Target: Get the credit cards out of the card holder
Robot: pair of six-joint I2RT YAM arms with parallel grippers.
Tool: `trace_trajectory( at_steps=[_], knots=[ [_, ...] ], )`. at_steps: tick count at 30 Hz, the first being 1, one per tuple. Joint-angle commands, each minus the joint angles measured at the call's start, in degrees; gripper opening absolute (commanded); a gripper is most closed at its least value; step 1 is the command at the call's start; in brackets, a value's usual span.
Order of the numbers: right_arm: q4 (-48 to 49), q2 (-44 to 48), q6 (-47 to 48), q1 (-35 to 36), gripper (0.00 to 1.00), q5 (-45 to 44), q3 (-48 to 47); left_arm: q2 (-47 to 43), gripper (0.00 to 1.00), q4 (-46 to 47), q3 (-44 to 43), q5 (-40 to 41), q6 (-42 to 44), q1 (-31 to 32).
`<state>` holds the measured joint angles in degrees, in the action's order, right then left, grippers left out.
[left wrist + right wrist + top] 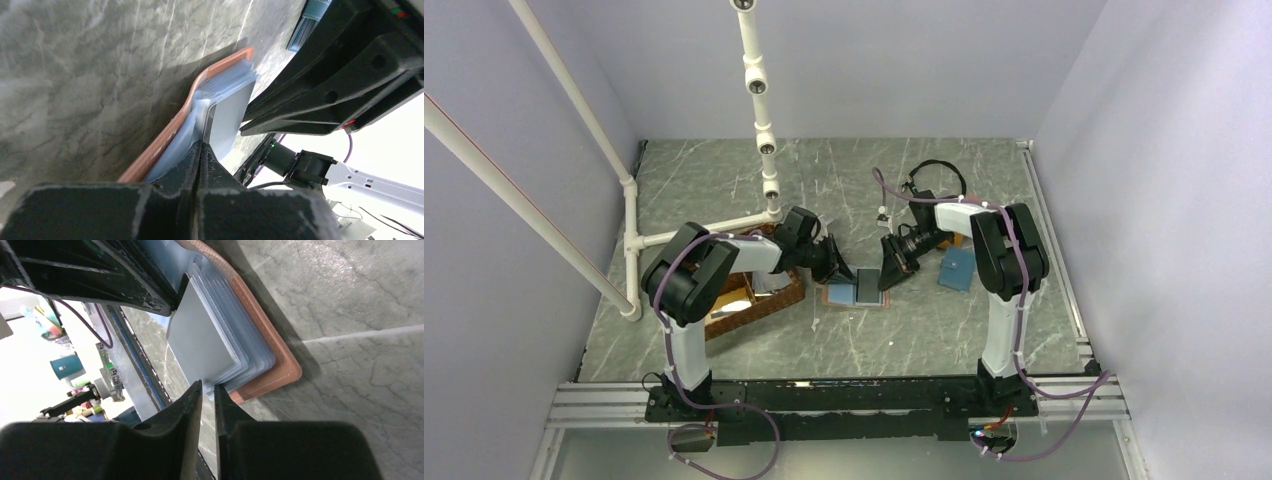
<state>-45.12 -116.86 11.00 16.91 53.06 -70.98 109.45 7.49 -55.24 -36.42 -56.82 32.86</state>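
Card holder (280, 365) lies open; left end effector (200, 146), pressed together at its edge, prob. anchors it; right end effector (208, 387), barely parted, empty, faces credit card (200, 340).

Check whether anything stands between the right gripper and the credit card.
Nothing visible does. The right gripper faces the near edge of the credit card on the card holder; the left gripper pinches the far end.

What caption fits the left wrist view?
Left gripper closed at the edge of the open pink card holder, a grey card lying on top.
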Motion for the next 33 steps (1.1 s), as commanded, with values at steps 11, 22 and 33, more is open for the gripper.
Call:
trace_trajectory(
  at_steps=[11, 22, 33],
  knots=[
    [4.1, 8.3, 2.3, -2.6, 0.35, -0.5, 1.7, -2.4, 0.04, -1.9, 2.1, -1.7, -2.5, 1.9],
    [2.6, 4.8, 2.6, -0.8, 0.36, 5.0, 0.5, -3.0, 0.05, -1.9, 2.7, -1.1, -3.0, 1.9],
    [3.4, 4.8, 1.6, -0.3, 0.37, -1.1, 0.7, -3.0, 0.08, -1.9, 2.8, -1.0, -3.0, 2.0]
  ],
)
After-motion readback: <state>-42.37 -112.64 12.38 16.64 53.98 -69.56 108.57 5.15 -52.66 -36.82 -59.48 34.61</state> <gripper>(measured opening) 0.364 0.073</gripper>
